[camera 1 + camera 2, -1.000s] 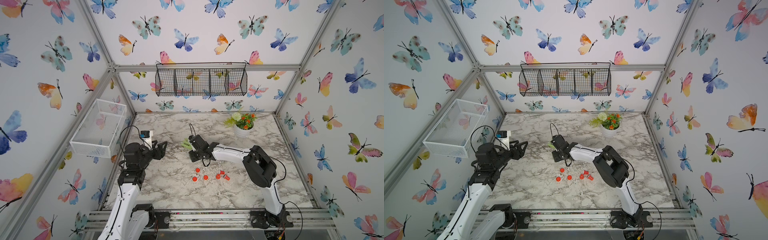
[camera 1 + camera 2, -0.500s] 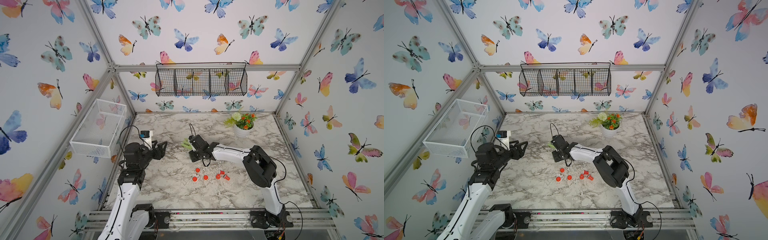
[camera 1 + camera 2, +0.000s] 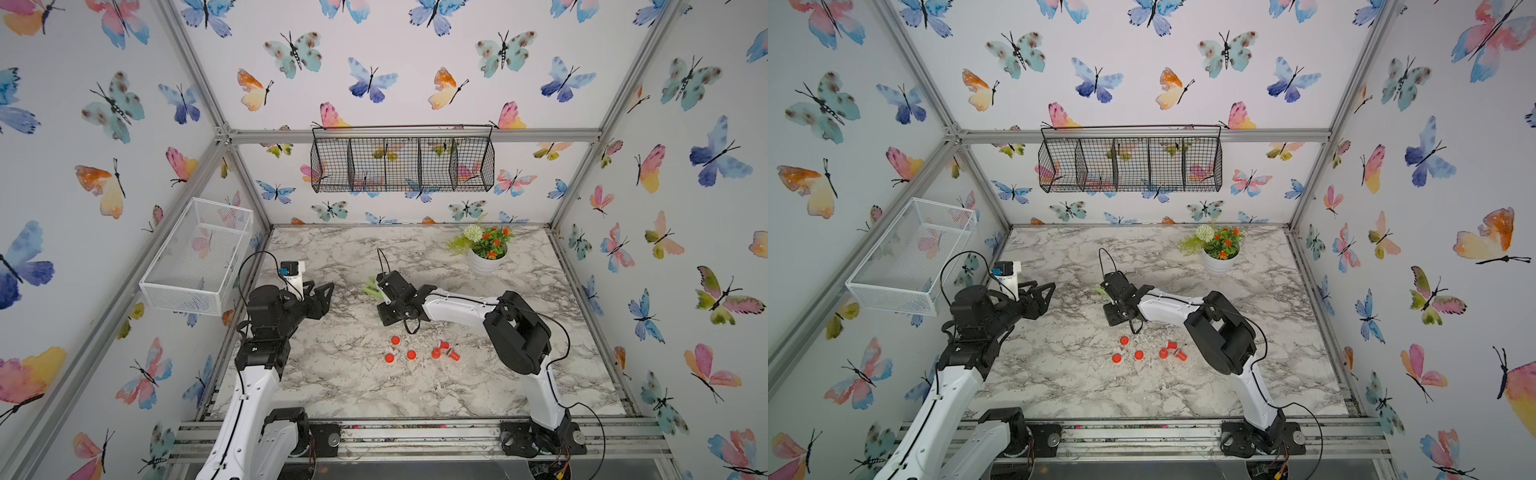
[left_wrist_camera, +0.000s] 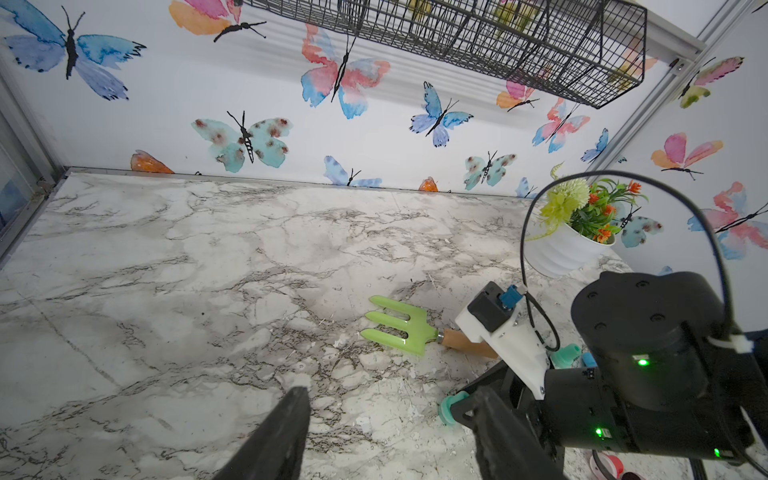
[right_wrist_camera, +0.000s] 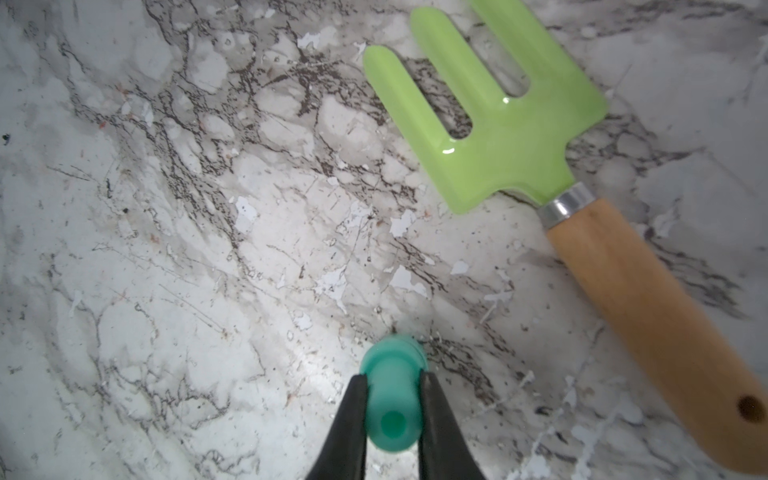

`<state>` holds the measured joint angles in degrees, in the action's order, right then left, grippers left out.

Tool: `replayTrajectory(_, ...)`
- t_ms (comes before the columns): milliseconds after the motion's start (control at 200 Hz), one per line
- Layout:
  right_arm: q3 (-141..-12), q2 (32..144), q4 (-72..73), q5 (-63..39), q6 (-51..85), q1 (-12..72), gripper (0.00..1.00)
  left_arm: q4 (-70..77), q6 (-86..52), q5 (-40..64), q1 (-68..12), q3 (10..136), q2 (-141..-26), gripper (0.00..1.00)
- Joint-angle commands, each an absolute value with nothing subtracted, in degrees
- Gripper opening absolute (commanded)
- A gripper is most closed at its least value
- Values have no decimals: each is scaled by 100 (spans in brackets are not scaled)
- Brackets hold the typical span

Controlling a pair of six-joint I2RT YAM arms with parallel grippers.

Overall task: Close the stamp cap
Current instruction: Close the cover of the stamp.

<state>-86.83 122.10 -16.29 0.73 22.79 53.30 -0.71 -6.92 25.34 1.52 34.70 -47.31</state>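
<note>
Now, teal stamp (image 5: pixel 392 411) in right end effector (image 5: pixel 392 378), flared end tableward

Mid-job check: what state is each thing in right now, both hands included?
teal stamp: clamped in the right hand, flared end toward the table; capped or not, cannot tell.
right hand: shut on the teal stamp.
left hand: open, empty.
garden fork: lying flat on the table, untouched.
red pieces: loose on the table, none held.
flower pot: upright.
</note>
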Motion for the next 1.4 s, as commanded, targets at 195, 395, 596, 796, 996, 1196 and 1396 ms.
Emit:
replayTrajectory(195, -9020, 12415, -2127, 263, 2120, 5405, 10, 0, -712, 2628, 200, 3533, -4717, 64)
replayTrajectory(395, -9244, 12419, -2575, 593, 1976, 5439, 10, 0, -714, 2630, 205, 3533, -4723, 64)
replayTrajectory(596, -9264, 12488, -2682, 408, 1846, 5466, 10, 0, -725, 2639, 218, 3538, -4742, 64)
replayTrajectory(796, -9254, 12531, -2597, 296, 1872, 5521, 10, 0, -722, 2641, 220, 3533, -4740, 64)
replayTrajectory(996, -9309, 12354, -2531, 552, 1907, 5542, 10, 0, -721, 2646, 221, 3533, -4752, 64)
replayTrajectory(1196, -9397, 12320, -2373, 555, 1907, 5546, 10, 0, -721, 2641, 234, 3541, -4746, 64)
replayTrajectory(1396, -9484, 12473, -2384, 532, 1907, 5546, 10, 0, -721, 2637, 230, 3533, -4744, 64)
